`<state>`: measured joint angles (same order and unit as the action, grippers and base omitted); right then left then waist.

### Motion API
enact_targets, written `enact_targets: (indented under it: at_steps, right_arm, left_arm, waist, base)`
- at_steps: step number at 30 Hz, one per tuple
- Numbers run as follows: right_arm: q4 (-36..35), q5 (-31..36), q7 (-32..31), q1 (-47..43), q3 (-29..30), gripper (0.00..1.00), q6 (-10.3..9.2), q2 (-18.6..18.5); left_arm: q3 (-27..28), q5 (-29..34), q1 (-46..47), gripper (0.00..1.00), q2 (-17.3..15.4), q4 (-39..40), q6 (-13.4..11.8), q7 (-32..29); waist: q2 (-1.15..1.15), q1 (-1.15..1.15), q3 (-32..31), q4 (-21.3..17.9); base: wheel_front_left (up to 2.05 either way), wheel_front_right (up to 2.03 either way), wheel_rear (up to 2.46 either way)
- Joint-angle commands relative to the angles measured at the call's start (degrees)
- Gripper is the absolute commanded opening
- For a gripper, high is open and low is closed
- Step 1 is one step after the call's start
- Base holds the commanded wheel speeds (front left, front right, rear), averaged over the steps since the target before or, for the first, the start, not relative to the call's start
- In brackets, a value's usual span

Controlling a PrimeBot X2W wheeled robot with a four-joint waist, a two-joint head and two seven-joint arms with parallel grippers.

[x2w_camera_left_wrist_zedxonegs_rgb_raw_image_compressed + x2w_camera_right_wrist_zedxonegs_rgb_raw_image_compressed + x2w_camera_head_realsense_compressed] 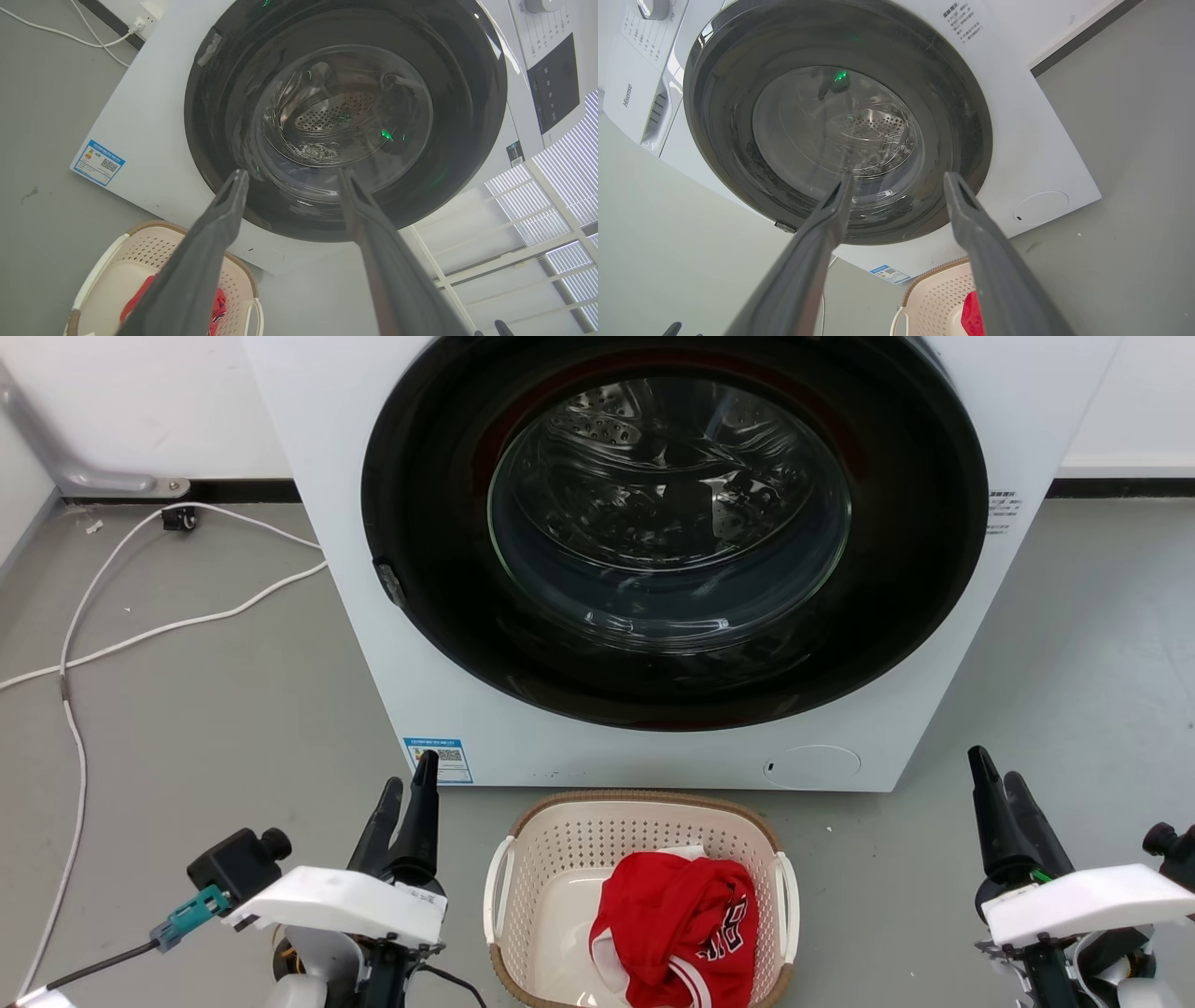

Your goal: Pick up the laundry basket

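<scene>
The laundry basket (560,859) stands on the grey floor just in front of the washing machine, cream with a brown rim and white loop handles on its left and right sides. A red garment (681,924) lies inside it. My left gripper (411,772) hangs open to the basket's left, above the floor, and touches nothing. To the basket's right my right gripper (994,765) is open too, farther off. In the left wrist view the basket (140,242) lies low left, behind the open gripper (292,171). The right wrist view has the basket (938,289) at the bottom, under the open gripper (900,175).
The white washing machine (373,616) with its round dark glass door (672,523) shut rises right behind the basket. White cables (140,635) trail over the floor at the left toward the wall. Bare grey floor lies on both sides of the basket.
</scene>
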<state>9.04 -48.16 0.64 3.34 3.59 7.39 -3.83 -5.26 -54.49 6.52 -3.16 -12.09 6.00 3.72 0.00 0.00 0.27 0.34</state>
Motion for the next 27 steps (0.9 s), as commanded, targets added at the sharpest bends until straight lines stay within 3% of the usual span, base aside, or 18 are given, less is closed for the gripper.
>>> enact_targets:
  at_steps: [1, 12, 15, 27]
  right_arm:
    - [-0.52, 2.13, 0.53, 1.65, -0.11, 1.00, 0.07, -0.63]
    - [1.12, 12.32, 2.46, 2.69, -0.54, 1.00, 0.08, -1.20]
    - [1.69, 21.03, 4.21, 2.91, -1.25, 1.00, 0.09, -1.37]
    - [1.15, 29.43, 5.20, 2.66, -1.88, 1.00, 0.11, -0.92]
  left_arm:
    - [-0.36, 2.14, 1.72, 1.00, -0.16, 0.63, -0.22, 0.49]
    - [-2.84, 12.91, 2.46, 1.00, -0.47, 0.27, -0.98, 2.45]
    - [-4.91, 21.49, 2.84, 1.00, -0.98, -0.82, -2.15, 4.25]
    - [-7.02, 29.40, 3.34, 1.00, -1.56, -1.35, -3.33, 5.95]
  waist:
    - [0.00, 0.00, 0.00, 0.01]
    - [0.00, 0.00, 0.17, 0.19]
    - [0.00, 0.00, 0.11, 0.22]
    - [0.00, 0.00, -0.01, 0.26]
  base:
    - [0.00, 0.00, 0.00]
    - [0.00, 0.00, 0.00]
    - [0.00, 0.00, 0.00]
    - [0.00, 0.00, 0.00]
